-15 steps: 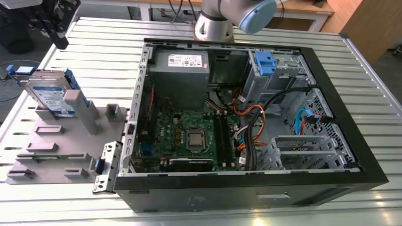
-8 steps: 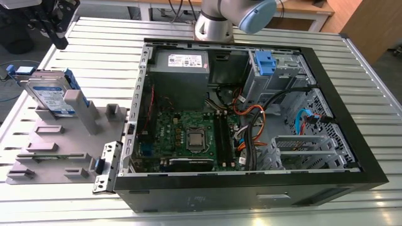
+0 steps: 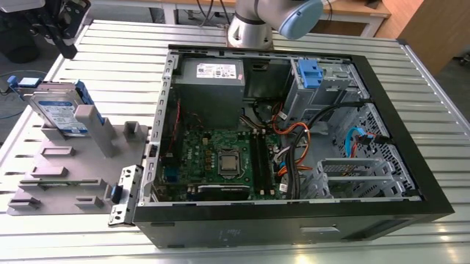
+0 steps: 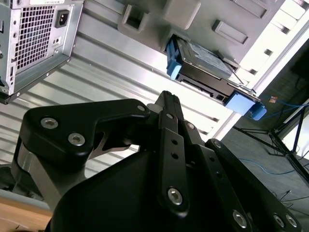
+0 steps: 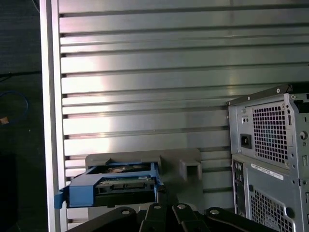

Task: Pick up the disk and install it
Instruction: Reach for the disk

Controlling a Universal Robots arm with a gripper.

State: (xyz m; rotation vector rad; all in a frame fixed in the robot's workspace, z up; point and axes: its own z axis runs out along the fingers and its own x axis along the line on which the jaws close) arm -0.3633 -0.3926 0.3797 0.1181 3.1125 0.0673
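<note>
One disk [image 3: 59,113], a flat silver hard drive with a blue-and-white label in a blue plastic carrier, stands on edge in one grey moulded plastic holder [image 3: 74,184]. The holder lies on the slatted aluminium bench [image 3: 110,49], with one open black computer case [image 3: 411,181] to the exterior view's right. In the second wrist view the black claw [image 4: 169,104] hangs apart from the disk and does not hold it; it is fully shut. The disk sits at the holder's end near the bench edge, and bare slats stretch beyond the holder.
</note>
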